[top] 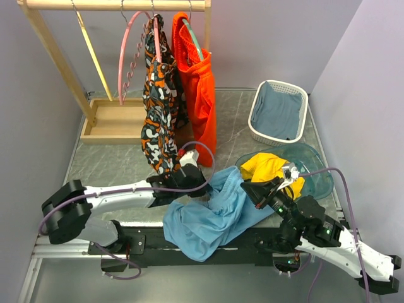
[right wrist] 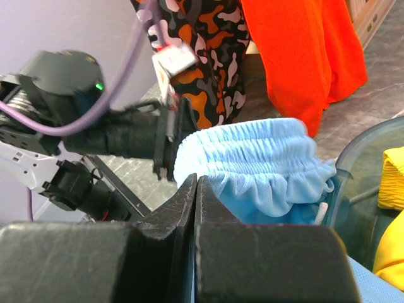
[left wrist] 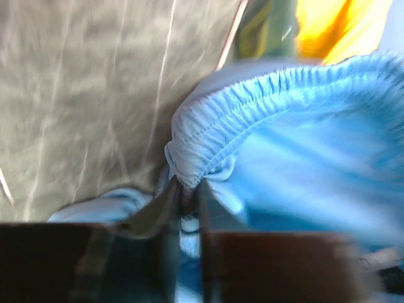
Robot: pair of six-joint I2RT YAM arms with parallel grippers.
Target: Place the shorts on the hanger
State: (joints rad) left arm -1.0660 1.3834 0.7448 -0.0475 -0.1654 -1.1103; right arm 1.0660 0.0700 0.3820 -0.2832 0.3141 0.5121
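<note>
From above: pick-up and spreading step, by the look of it, with the shorts not hung yet. Left gripper [top: 191, 178] clenched on one end of the waistband of the light sky-blue soft fabric shorts [top: 214, 218], heaped at the near edge of the grey table [top: 113, 164] between both arms. Right gripper [top: 257, 189] at the cloth's right side, just beside a clear teal tub [top: 319, 173]. Pink plastic arched hanger [top: 123, 60] hanging bare on the wooden rail [top: 113, 5], beside a camouflage-print garment [top: 161, 107]. Left arm stretched low across the table; right arm folded, reaching inward.

Left wrist view, blurred: fingers [left wrist: 165, 208] pinched tight on the gathered elastic fold.

Right wrist view: fingers [right wrist: 180, 208] pressed together with hardly a gap, seemingly just short of the waistband's edge; left gripper opposite, band bunched between.

Next, probably: nip the band's other end, raise both ends together, draw the waistband open, carry left toward the hanger's lower bar, keeping clear of the camouflage garment.
</note>
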